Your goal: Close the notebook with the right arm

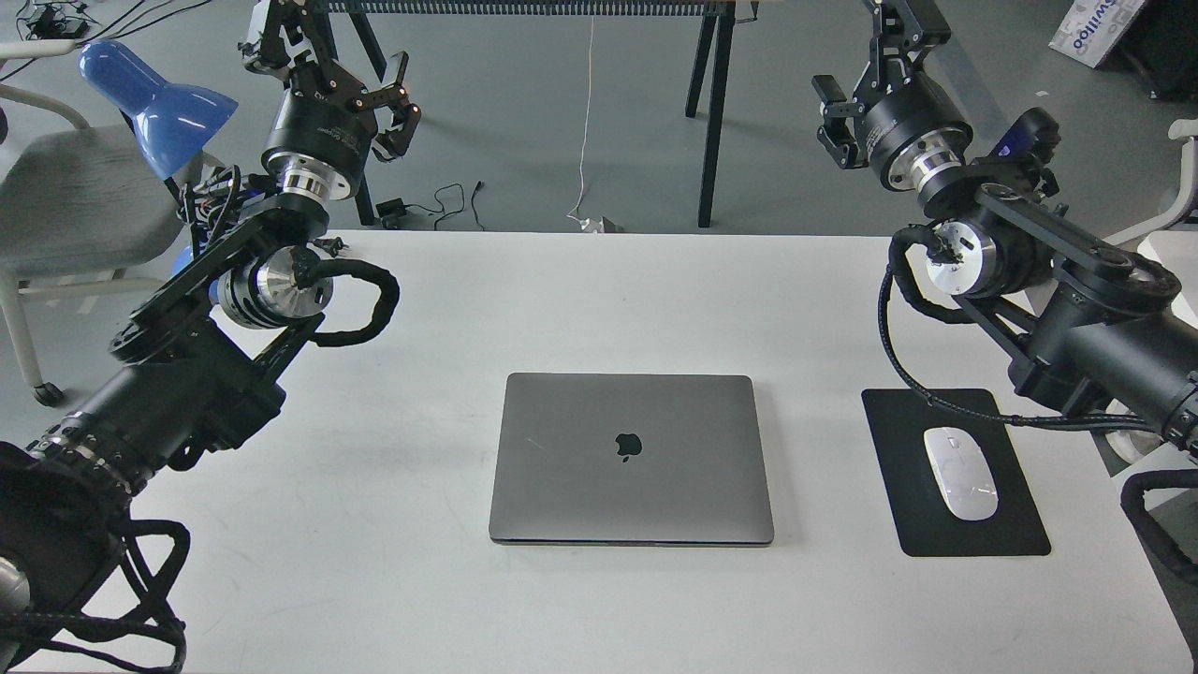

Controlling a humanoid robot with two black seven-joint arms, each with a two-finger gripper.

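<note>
Notebook (632, 459) lies shut, lid down, logo up, mid-table (374, 562). Right gripper (838, 117) raised at far right, well clear; fingers apart, holding nothing. Left gripper (398, 98) raised far left, fingers apart, holding nothing.

grey notebook (632, 459) with black logo, white mouse (960, 473), black pad (945, 534)

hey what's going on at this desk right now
Nothing is being handled at this moment. The laptop lies shut and flat on the white table, logo up. Both robot arms are raised away from it: the right claw and the left claw hang above the far edge, holding nothing. A white mouse sits on a black pad to the right.
</note>
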